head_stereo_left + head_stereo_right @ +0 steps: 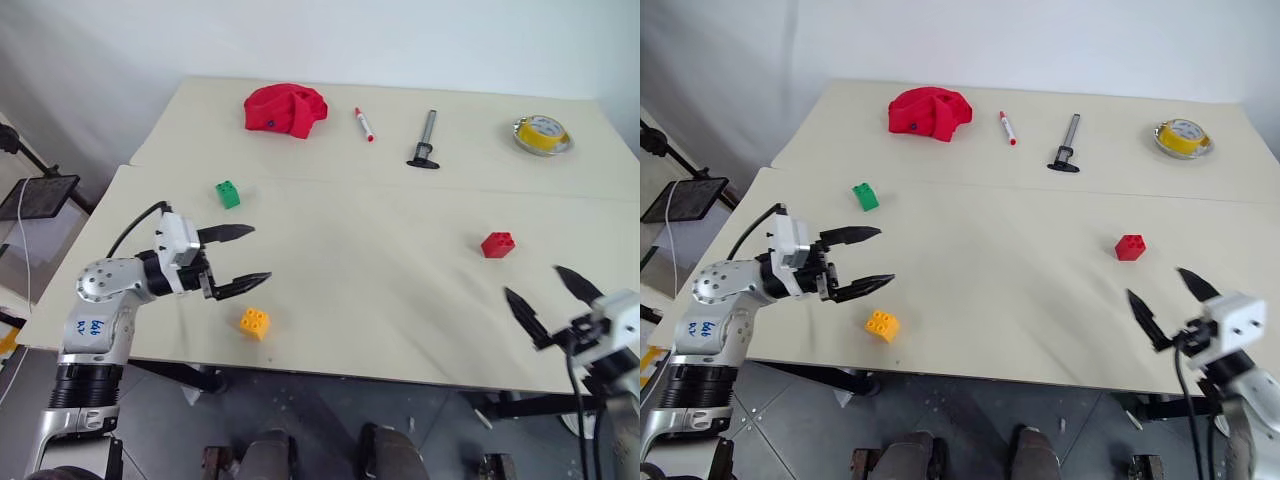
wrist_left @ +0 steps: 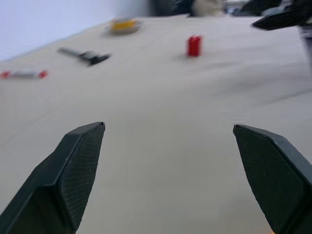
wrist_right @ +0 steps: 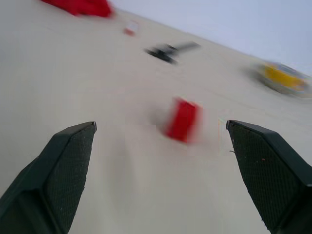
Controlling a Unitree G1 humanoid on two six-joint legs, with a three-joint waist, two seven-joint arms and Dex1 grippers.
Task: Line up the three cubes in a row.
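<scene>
Three small studded cubes lie apart on the beige table (image 1: 380, 290). The green cube (image 1: 228, 194) is at the left, the orange-yellow cube (image 1: 254, 323) near the front edge, the red cube (image 1: 497, 244) at the right. My left gripper (image 1: 245, 258) hovers open and empty between the green and orange-yellow cubes, pointing right. My right gripper (image 1: 550, 295) is open and empty at the front right, short of the red cube (image 3: 183, 120), which shows ahead between its fingers.
Along the far side lie a crumpled red cloth (image 1: 286, 109), a red-capped marker (image 1: 364, 125), a dark caliper-like tool (image 1: 427, 141) and a round yellow tape measure (image 1: 541, 134). A seam crosses the table behind the green cube.
</scene>
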